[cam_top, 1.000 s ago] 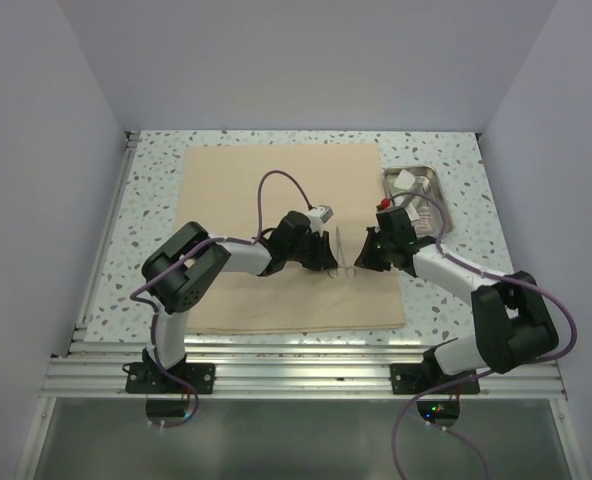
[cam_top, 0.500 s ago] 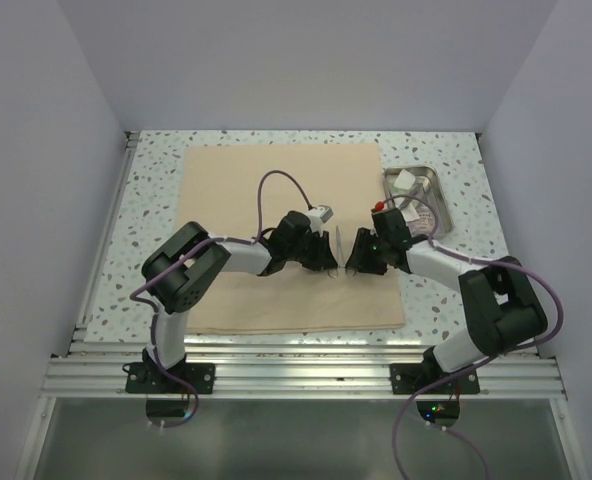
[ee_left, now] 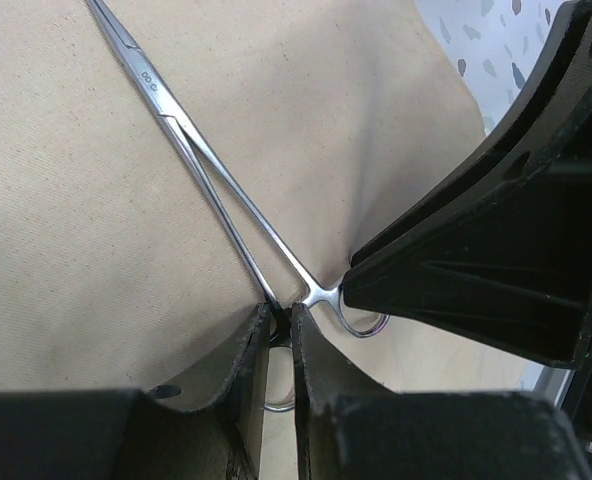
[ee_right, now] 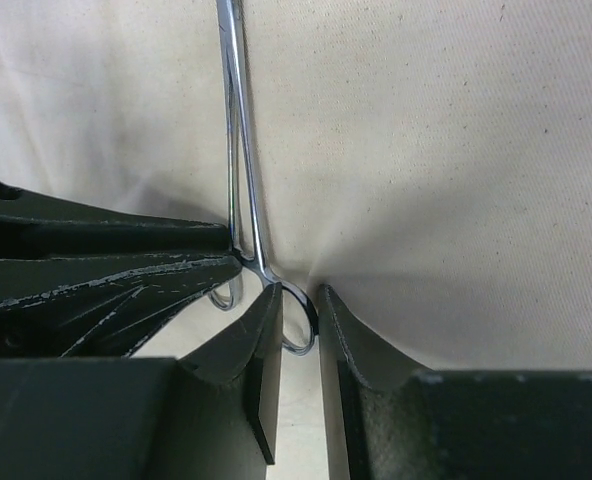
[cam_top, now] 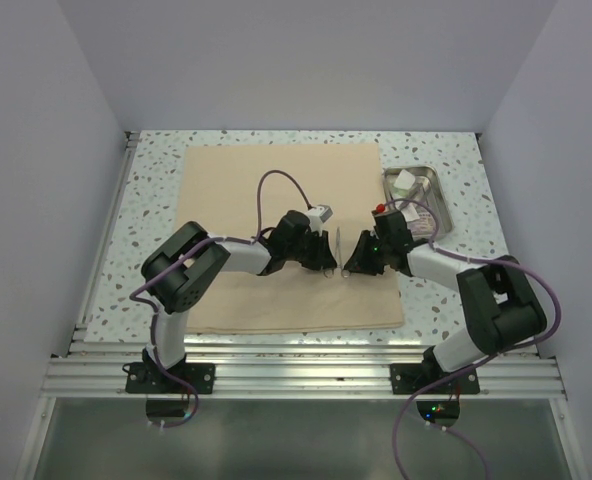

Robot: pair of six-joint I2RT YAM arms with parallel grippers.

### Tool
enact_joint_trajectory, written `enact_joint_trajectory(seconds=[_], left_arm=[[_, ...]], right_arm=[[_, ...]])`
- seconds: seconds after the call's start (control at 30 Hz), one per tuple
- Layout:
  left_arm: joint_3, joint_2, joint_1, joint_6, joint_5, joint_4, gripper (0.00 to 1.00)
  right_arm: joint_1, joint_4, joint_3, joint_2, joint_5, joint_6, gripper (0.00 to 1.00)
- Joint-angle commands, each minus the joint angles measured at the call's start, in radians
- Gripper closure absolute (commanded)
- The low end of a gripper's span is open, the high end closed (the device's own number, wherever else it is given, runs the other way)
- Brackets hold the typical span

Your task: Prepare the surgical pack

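Two grippers meet at the near end of the forceps (ee_left: 208, 172), which lie flat on the cloth (cam_top: 266, 190), a little right of its middle, with the tips pointing to the far side. The tray (cam_top: 438, 176) with the packets stands on the table at the far right, just beside the edge of the cloth.

The left gripper (ee_left: 276, 322) is clenched on the left ring, its jaws pressed almost together on the thin steel. The right gripper (ee_right: 301, 300) has the right ring between its jaws, which stand narrow. One jaw touches the ring, but I cannot tell if the other one presses already.

I think the step is to open or free the forceps by the two rings. To do it well, I would first close the right gripper fully on its ring and only then pull to the right, slowly and level with the table. The left side must only hold. The cloth makes a small fold under the fingertips, so I would lift both a little to avoid dragging it.
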Motion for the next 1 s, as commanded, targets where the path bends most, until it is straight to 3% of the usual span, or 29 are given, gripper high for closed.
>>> enact_joint_trajectory(seconds=[0.0,0.53,0.97], left_arm=[[0.002,0.035,-0.001,0.014,-0.029,-0.097,0.82],[-0.012,0.015,-0.001,0.012,-0.04,-0.086,0.83],[-0.073,0.029,0.048,-0.083,0.095,0.049,0.84]], right_arm=[[0.01,0.046,0.0,-0.043,-0.091,0.046,0.78],[0.01,0.121,-0.006,-0.08,-0.2,0.124,0.77],[0.009,0.176,-0.001,-0.085,-0.229,0.162,0.76]])
